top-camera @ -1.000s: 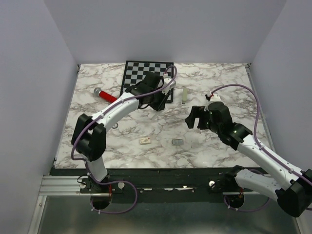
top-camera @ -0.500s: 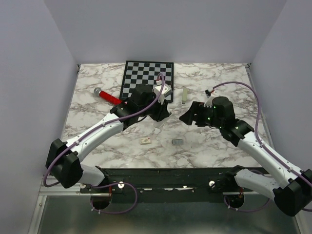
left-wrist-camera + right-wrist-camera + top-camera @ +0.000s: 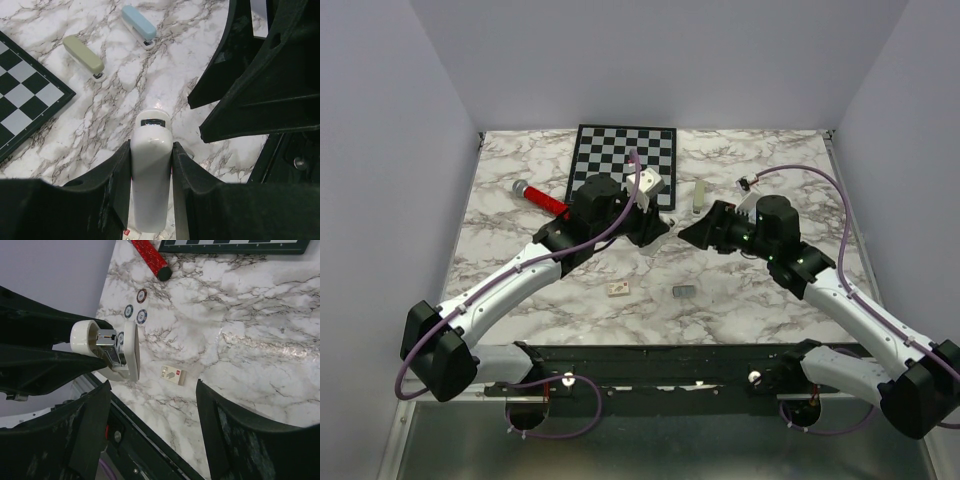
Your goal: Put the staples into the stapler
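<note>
Marbled tabletop (image 3: 740,320) inside pale walls carries everything, with a checkerboard mat (image 3: 625,160) at its far edge. We see the left gripper (image 3: 151,150) clamped on the white stapler (image 3: 150,190), 1 finger on each flank. The body runs lengthwise out between the fingers, its nose toward the right arm. From the right wrist view the stapler looks hinged open with a metal channel exposed, though we cannot tell how far. The right gripper (image 3: 692,234) hovers just beside that nose, jaws spread wide with nothing between them.

The staples (image 3: 683,291) lie flat on the marble, toward the near edge from both grippers and slightly on the right arm's side. Their long axis runs roughly across the table, left to right. We judge the right arm both nearer and the only free one, so the pick falls to it. It would need to draw back toward its own base and come down with its fingers straddling the block's short width.

Nothing stands between that gripper and the staples. A small cardboard box (image 3: 618,289) lies apart to their left. Poker chips (image 3: 142,316) and a red marker (image 3: 545,198) sit further left. A green stapler (image 3: 84,56) and a blue stapler (image 3: 139,26) rest on the far side. We expect the thin block, flat against the marble, to be the hard part.
</note>
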`<state>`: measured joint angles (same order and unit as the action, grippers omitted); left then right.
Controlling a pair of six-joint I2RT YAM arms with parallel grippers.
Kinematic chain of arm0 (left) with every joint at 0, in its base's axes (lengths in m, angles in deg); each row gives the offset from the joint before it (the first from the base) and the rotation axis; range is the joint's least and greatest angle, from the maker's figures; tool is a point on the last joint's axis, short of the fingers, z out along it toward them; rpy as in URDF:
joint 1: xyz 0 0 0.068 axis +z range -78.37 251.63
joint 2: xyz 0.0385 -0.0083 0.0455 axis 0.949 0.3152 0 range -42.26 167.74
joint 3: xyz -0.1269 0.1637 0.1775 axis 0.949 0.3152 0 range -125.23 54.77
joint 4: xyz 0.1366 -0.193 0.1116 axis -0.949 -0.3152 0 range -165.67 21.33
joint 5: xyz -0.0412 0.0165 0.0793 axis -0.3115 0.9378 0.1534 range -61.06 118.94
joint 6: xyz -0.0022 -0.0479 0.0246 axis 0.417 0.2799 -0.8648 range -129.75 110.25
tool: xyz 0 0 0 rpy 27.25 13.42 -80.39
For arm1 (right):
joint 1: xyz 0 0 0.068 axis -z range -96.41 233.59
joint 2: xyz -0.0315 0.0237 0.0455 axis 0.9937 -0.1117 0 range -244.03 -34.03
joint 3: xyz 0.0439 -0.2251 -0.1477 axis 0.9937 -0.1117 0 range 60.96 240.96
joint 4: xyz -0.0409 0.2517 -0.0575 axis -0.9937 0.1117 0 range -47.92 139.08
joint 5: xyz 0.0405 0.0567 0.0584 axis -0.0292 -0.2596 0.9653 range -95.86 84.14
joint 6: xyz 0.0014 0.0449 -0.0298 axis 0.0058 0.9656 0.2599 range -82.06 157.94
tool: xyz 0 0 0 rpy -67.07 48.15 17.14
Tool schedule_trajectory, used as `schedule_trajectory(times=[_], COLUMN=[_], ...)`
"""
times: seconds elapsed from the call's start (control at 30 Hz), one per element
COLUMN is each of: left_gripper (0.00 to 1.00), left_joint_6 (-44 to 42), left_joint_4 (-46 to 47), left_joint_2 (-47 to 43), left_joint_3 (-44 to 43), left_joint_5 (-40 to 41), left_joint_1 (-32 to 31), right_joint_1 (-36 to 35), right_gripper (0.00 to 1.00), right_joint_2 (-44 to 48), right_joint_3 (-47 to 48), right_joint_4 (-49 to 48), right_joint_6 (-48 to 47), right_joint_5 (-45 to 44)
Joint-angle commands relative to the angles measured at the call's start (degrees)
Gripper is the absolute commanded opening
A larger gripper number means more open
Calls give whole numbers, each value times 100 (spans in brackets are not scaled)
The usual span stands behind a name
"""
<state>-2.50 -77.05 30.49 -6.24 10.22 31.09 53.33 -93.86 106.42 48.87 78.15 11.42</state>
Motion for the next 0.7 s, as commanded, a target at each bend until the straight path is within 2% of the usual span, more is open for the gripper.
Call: schedule_trajectory(times=[0.0,0.13,0.4,0.67], left_gripper=[0,0,0,0], left_joint_6=[145,207,207,207], left_joint_4=[460,565,548,583], left_joint_2=[-130,-130,-270,-349], left_joint_3=[19,28,90,107], left_joint_5=[-141,-290,-369,-448], left_joint_1=[-25,-51,-77,-130], right_joint_1=[3,3,3,-6], right_gripper=[75,73,60,59], right_joint_2=[-20,-72,-151,-151], right_joint_3=[-19,-19,-150,-247], right_joint_4=[-345,-389,-861,-1048], right_joint_6=[216,286,629,866], right_joint_5=[136,74,39,153])
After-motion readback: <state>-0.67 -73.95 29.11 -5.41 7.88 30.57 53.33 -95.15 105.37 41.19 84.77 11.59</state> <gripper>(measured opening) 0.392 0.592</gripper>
